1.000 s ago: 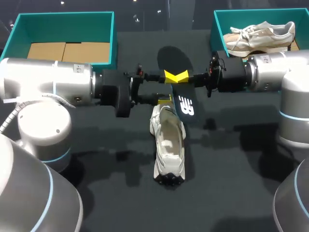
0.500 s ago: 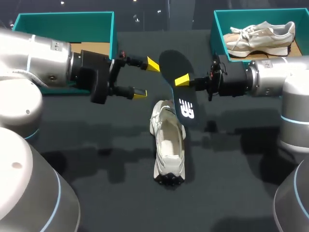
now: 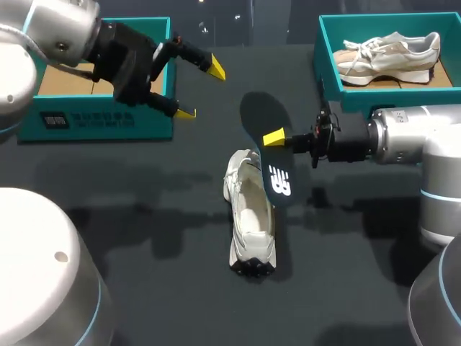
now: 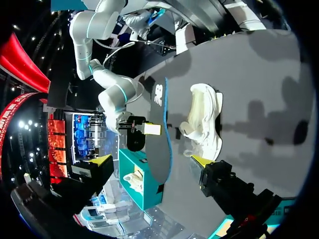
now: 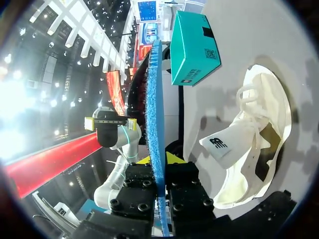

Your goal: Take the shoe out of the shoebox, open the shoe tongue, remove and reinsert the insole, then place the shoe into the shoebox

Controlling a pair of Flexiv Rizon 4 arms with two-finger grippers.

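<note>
My right gripper [image 3: 275, 137] is shut on the edge of a dark insole [image 3: 268, 155], which it holds tilted above the toe end of a white shoe [image 3: 251, 216] lying on the table. The right wrist view shows the insole [image 5: 155, 114] edge-on, blue underside showing, clamped in that gripper [image 5: 158, 163], with the shoe [image 5: 254, 149] beside it, tongue pulled out. My left gripper [image 3: 201, 91] is open and empty, raised by the left teal shoebox [image 3: 101, 122]. Its own view has the insole [image 4: 159, 144] and shoe [image 4: 204, 119] ahead of the spread gripper [image 4: 149, 160].
The left shoebox holds brown cardboard [image 3: 101, 76]. At the back right, a second teal shoebox [image 3: 325, 50] holds another pale sneaker [image 3: 389, 50]. Dark table [image 3: 144, 238] stretches around the shoe.
My left gripper let go of the insole, opened wide and drew back up and left toward the left shoebox. The right gripper kept the insole and lowered it slightly over the shoe.
</note>
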